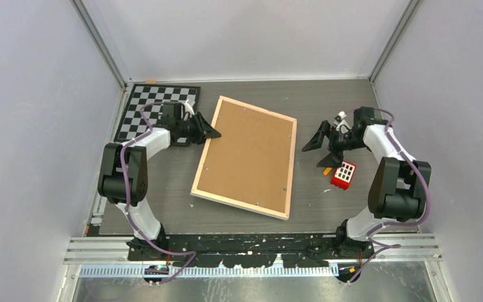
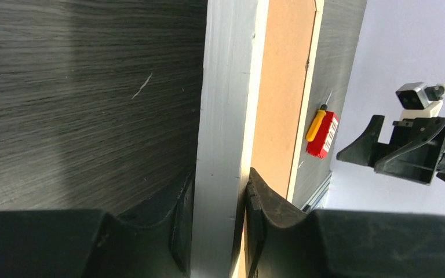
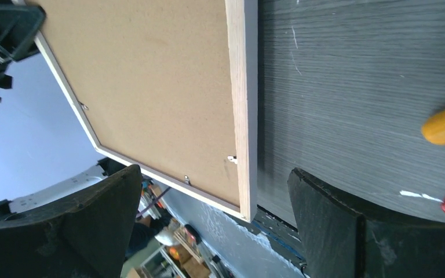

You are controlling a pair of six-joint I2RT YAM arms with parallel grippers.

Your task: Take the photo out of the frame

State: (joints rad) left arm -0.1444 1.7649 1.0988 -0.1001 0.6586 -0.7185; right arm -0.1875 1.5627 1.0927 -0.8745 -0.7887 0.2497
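The frame [image 1: 246, 157] is held back-up and askew over the middle of the tabletop [image 1: 327, 100] with its left side raised, its brown back panel [image 3: 150, 87] seated inside the pale wood rim. The photo cannot be seen. By the checkerboard [image 1: 144, 104] in the far-left corner, the left gripper [image 1: 214, 131] pinches the frame's left rim. The right gripper [image 1: 314, 156] hangs with jaws wide just off the frame's right edge, beside a red block [image 1: 344, 175] and a screwdriver [image 2: 316, 124].

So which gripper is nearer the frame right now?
Left. The left gripper is clamped on the left rim of the frame; the right gripper hangs open just off the opposite rim, not touching it.
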